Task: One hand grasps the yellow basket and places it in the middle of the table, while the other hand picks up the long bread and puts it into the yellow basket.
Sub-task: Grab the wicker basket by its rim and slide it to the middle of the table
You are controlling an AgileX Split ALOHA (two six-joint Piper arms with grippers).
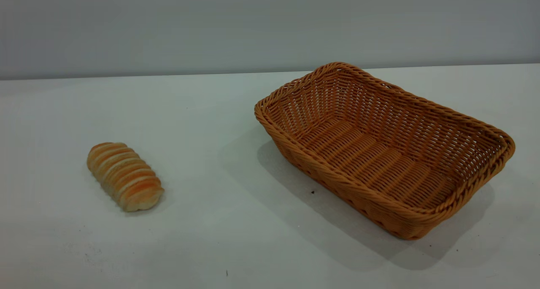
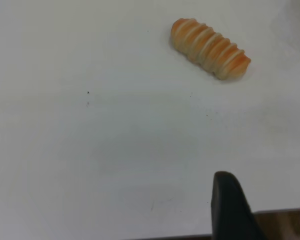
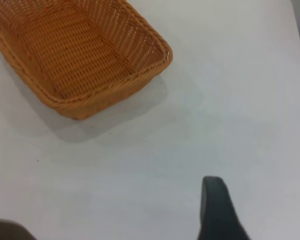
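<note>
The yellow basket (image 1: 382, 149) is empty and sits on the white table (image 1: 219, 112), right of centre, turned at an angle. The long bread (image 1: 125, 176) lies on the table at the left. Neither gripper shows in the exterior view. In the left wrist view the left gripper (image 2: 266, 177) hovers open and empty over the table near its edge, well apart from the bread (image 2: 210, 48). In the right wrist view the right gripper (image 3: 261, 197) hovers open and empty over bare table, apart from the basket (image 3: 80, 50).
A grey wall runs behind the table's far edge. A few tiny dark specks (image 1: 312, 192) mark the tabletop. The table's edge and a brown surface beyond it (image 2: 280, 222) show in the left wrist view.
</note>
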